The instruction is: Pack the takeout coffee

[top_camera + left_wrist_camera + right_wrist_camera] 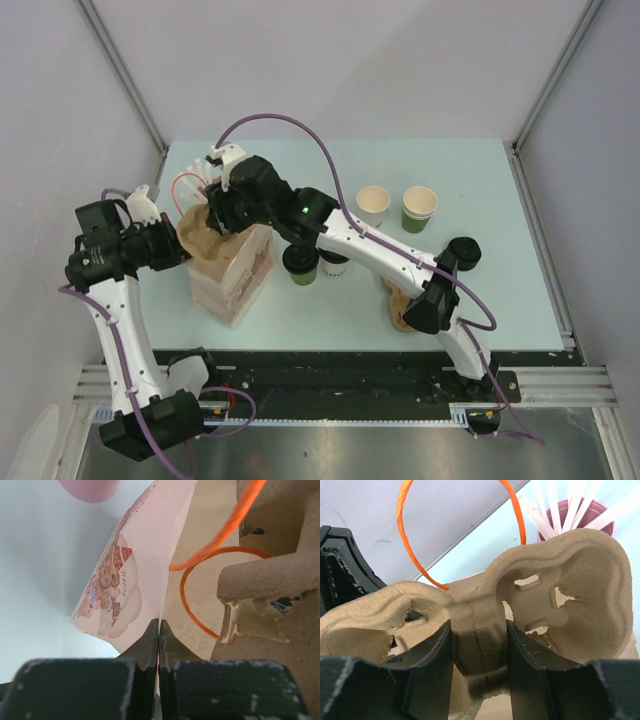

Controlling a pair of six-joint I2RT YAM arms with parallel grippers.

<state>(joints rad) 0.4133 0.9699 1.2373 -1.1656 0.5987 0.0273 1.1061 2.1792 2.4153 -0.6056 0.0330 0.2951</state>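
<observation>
The dark green cup with a black lid (300, 263) stands right of the paper bag (238, 275). The white lidded cup (335, 264) is beside it, mostly hidden under my right arm. My right gripper (216, 210) is shut on the middle bridge of a brown pulp two-cup tray (560, 575) and holds it tilted at the bag's open mouth. The fingers (432, 655) clamp the bridge from both sides. My left gripper (159, 630) is shut on the bag's upper edge (150, 555), with the tray (270, 585) close on the right.
A lidless white cup (373, 205) and a lidless green cup (419, 208) stand at the back right. A pink cup of straws (575, 515) stands behind the bag. The bag's orange handles (405, 545) loop over the tray. Another brown pulp piece (400, 305) lies under my right arm.
</observation>
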